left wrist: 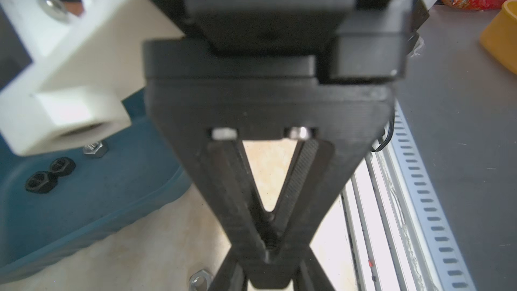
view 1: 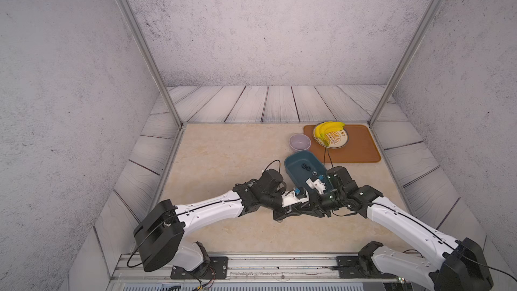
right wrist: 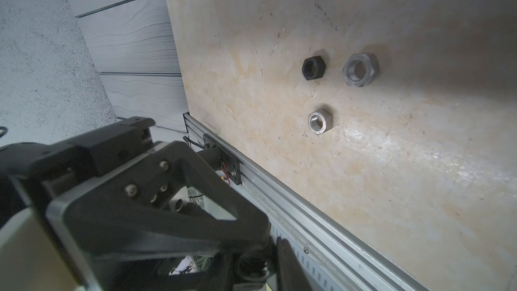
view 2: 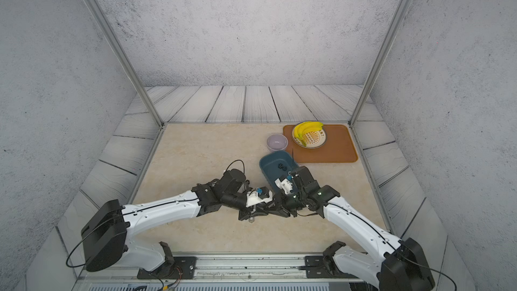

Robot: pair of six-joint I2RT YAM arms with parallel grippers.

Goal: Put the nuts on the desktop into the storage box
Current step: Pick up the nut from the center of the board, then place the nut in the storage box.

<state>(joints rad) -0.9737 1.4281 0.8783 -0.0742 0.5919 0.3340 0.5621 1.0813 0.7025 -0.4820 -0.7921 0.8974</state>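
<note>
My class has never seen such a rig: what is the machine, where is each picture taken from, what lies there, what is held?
Two robot arms, each ending in a two-fingered gripper. Two pictures look down from overhead; two come from wrist cameras. Loose metal nuts lie on the beige desktop; three more sit in the blue storage box. Beyond it are a lilac bowl and bananas on a plate on an orange tray. The left gripper is partly open, tip to tip with the right gripper; whether a nut sits between them is too blurred to tell.
</note>
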